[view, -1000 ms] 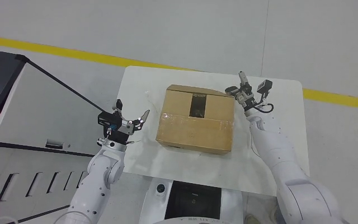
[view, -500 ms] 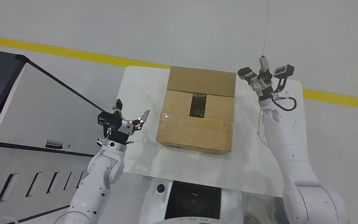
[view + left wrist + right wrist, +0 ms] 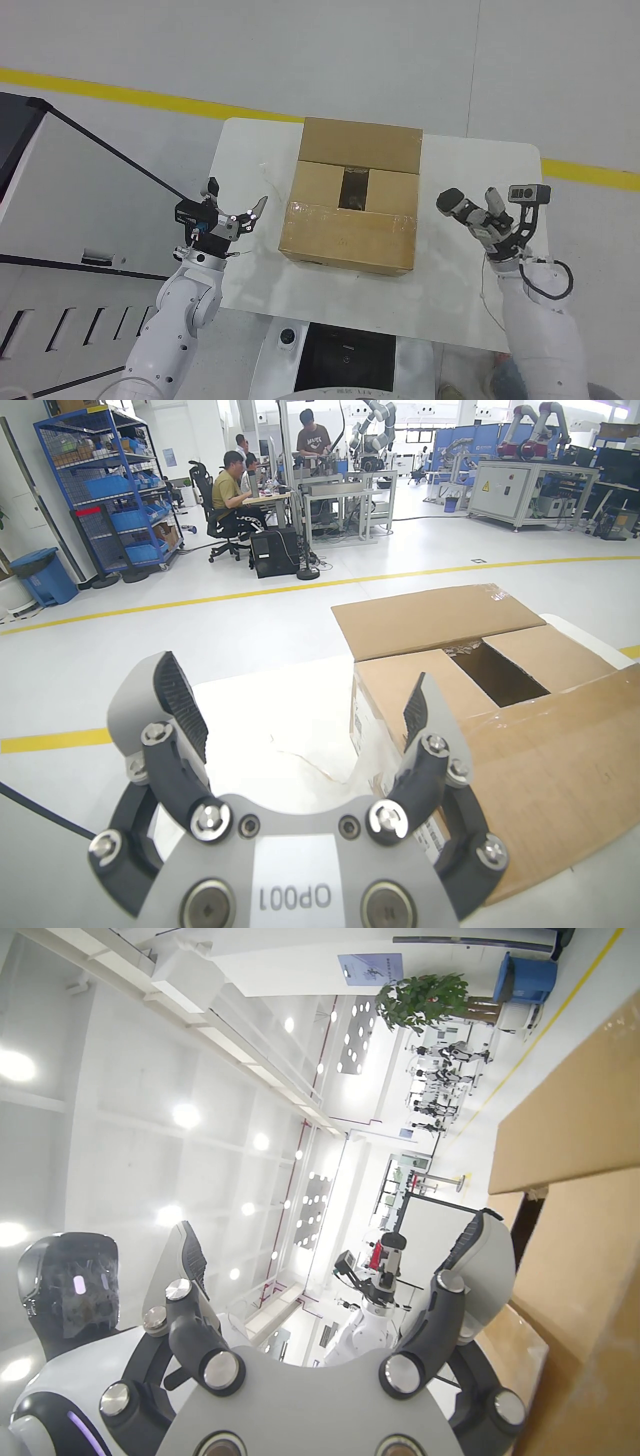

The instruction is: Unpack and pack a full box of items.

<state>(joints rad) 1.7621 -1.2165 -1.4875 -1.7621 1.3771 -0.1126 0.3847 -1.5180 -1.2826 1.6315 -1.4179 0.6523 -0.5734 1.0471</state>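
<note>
While the brown cardboard box (image 3: 350, 225) sits in the middle of the white table (image 3: 250, 150) with only its far flap (image 3: 360, 145) folded back, the other flaps cover the inside except for a dark slot (image 3: 353, 188). Flanking it, the left gripper (image 3: 238, 196) hangs to its left and the right gripper (image 3: 468, 200) just to its right. Both have jaws spread wide and hold nothing, apparently placed to open the remaining flaps.
</note>
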